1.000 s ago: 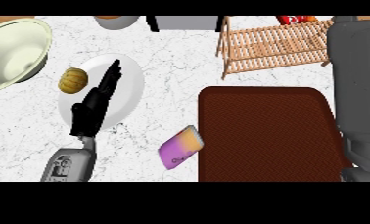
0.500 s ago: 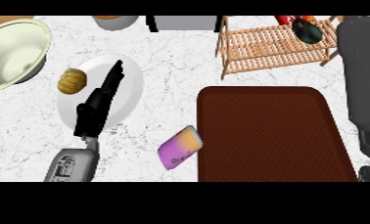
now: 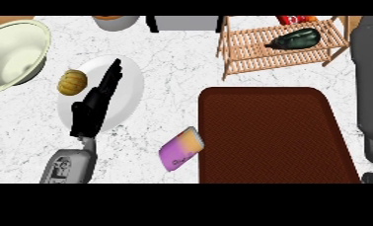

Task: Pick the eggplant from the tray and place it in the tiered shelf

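The dark eggplant (image 3: 295, 38) lies on its side on the top slats of the wooden tiered shelf (image 3: 255, 57) at the back right, with no hand touching it. The dark brown tray (image 3: 270, 136) in front of the shelf holds nothing. Only my right grey forearm (image 3: 362, 87) shows, running along the right edge; its hand is out of sight. My left hand (image 3: 94, 104) rests open with straight fingers over the white plate (image 3: 128, 96) at the left.
A small orange squash (image 3: 71, 82) sits at the plate's left rim. A pale bowl (image 3: 18, 55) stands far left. A purple and orange carton (image 3: 180, 148) lies beside the tray's left edge. Red items (image 3: 291, 19) sit behind the shelf, and a grey pot (image 3: 116, 21) at the back.
The eggplant came into sight on the shelf and settled slightly left. My right forearm pulled away from the shelf toward the right edge. The left hand stayed still.
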Controlling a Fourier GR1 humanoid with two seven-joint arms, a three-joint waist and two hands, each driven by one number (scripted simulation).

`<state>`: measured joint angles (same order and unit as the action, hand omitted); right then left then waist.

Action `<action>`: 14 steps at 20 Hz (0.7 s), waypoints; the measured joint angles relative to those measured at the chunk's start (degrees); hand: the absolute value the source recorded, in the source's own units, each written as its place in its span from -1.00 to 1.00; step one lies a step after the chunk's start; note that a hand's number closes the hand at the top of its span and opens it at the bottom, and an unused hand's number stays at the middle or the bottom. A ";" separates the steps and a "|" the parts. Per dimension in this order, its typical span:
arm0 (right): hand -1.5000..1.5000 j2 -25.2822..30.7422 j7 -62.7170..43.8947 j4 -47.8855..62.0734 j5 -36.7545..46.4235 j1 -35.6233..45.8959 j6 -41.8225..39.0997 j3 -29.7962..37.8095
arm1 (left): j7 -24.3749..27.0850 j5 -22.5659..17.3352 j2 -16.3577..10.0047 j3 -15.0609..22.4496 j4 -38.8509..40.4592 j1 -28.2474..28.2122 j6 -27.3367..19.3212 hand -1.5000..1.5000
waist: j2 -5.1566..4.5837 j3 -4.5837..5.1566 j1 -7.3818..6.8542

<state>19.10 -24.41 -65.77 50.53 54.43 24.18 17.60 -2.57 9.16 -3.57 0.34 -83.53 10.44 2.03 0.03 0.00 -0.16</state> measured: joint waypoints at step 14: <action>-1.00 2.61 -2.25 -7.94 -13.99 3.28 -2.80 5.86 | 0.46 0.33 0.23 0.35 -1.08 -1.44 -0.08 0.00 | 0.07 0.00 0.04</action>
<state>21.71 -26.65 -73.71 36.54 57.71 21.39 23.46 -2.12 9.49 -3.34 0.70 -84.61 8.99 1.95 0.10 0.00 -0.12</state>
